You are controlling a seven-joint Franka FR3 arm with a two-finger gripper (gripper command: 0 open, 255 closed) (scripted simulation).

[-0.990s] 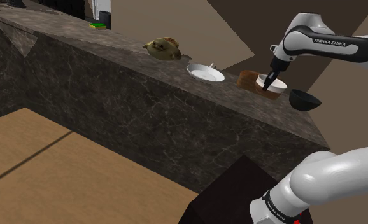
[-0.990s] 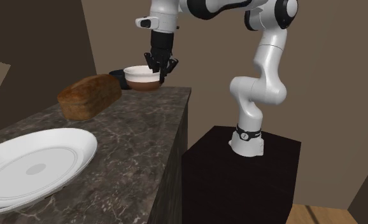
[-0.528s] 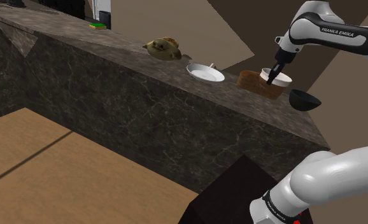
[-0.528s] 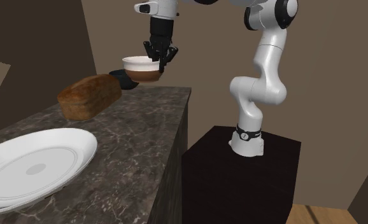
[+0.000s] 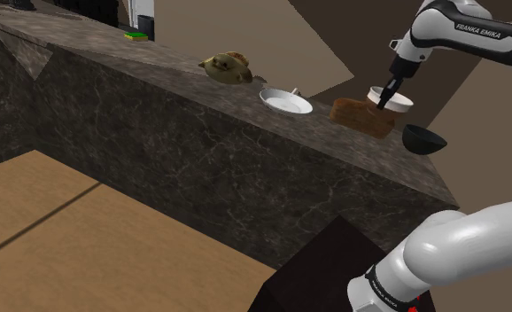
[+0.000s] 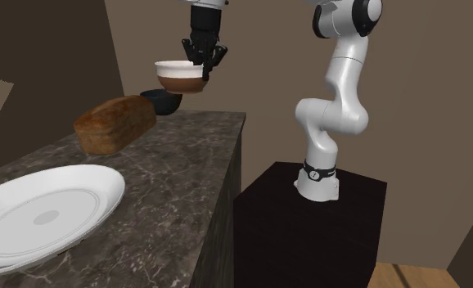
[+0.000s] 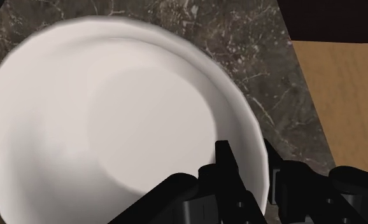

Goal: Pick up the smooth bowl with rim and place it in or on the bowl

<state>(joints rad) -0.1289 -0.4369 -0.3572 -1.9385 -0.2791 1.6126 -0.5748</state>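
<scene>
A bowl with a white inside, a rim and a brown outside [image 5: 391, 96] [image 6: 179, 75] hangs in the air above the dark marble counter [image 5: 245, 133] [image 6: 169, 172]. My gripper [image 5: 386, 100] [image 6: 204, 69] [image 7: 247, 159] is shut on its rim, one finger inside the wall and one outside, and the white inside [image 7: 113, 121] lies just beyond the fingers. A black bowl [image 5: 422, 138] [image 6: 163, 101] stands on the counter near its end, lower than the held bowl and just beyond it in the second exterior view.
A brown bread loaf [image 5: 356, 113] [image 6: 112, 123] lies on the counter beside the held bowl. Farther along are a white plate [image 5: 286, 101] [image 6: 47, 214], a brown lumpy object [image 5: 227, 66] and a green-yellow sponge [image 5: 137, 35]. The dark stand [image 6: 308, 221] sits below the counter's end.
The gripper has risen with the white-and-brown bowl, lifting it off the counter and shifting it slightly toward the black bowl. The grip has stayed shut.
</scene>
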